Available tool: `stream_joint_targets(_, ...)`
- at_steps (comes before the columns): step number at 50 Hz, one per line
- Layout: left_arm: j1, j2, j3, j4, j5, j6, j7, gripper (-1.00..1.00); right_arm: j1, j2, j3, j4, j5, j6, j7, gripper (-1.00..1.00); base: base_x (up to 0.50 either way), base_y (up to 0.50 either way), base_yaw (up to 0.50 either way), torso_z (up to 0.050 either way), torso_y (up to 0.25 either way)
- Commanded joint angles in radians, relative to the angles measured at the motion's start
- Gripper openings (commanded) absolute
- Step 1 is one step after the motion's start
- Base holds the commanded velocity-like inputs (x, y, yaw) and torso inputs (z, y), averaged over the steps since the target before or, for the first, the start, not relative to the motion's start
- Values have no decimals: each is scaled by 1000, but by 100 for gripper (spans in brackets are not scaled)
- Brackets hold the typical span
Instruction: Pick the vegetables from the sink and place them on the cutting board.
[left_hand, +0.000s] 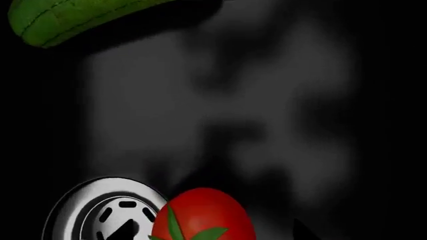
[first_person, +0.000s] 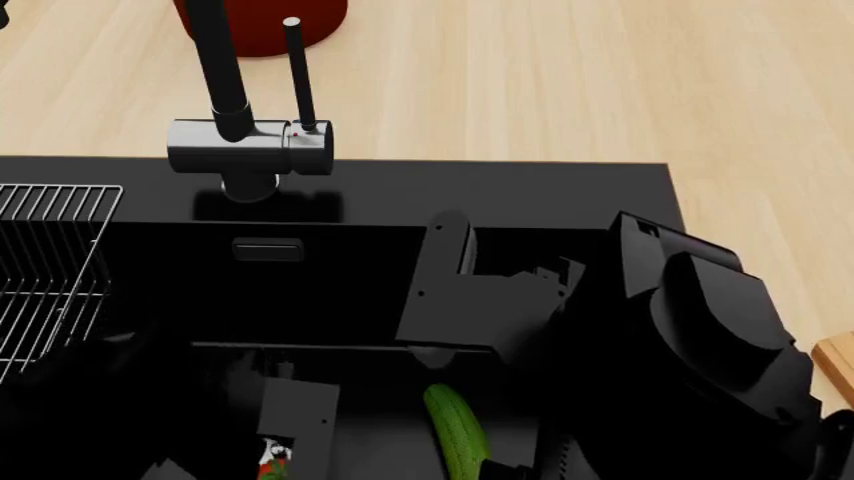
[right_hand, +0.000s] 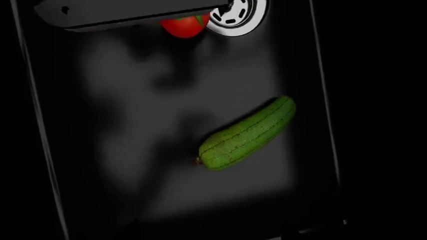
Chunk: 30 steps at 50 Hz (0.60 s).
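The red tomato (left_hand: 203, 215) with its green stem top sits on the black sink floor (left_hand: 220, 115) beside the silver drain (left_hand: 100, 215). My left gripper (left_hand: 213, 234) is open, with a dark fingertip showing on each side of the tomato. The dark-green cucumber (right_hand: 247, 134) lies on the sink floor apart from the tomato (right_hand: 183, 26); it also shows in the head view (first_person: 457, 435). My right arm (first_person: 667, 330) hangs over the sink above the cucumber; its fingers do not show. A corner of the cutting board (first_person: 834, 365) shows at the right edge.
A black faucet (first_person: 234, 120) stands behind the sink. A wire rack (first_person: 47, 260) lies over the sink's left side. A large red vessel (first_person: 260, 25) stands on the pale wood countertop (first_person: 601, 80) at the back.
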Motion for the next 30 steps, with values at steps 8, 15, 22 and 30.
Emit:
stream_joint_targets(8,32,10,21,-51,13,20,-26,100,0,3,7,-3,7,-5,11,100,0,0,0,0,0)
stream_joint_targets(15,41,-4,33,-54,34,76,-60,-100,-1,3,6,-14,11,3,14,100,0,0,0,0,0)
stream_joint_targets(22,32,26,10,-157,48,192,-170,-100,-1,0,9,-5,13,-4,19,100,0,0,0,0,0)
stream_joint_targets(30,-3,-61,-104,32,-27,149,-221,-100,8,-14,9,24,8,6,30,100,1,0,-1,0,0)
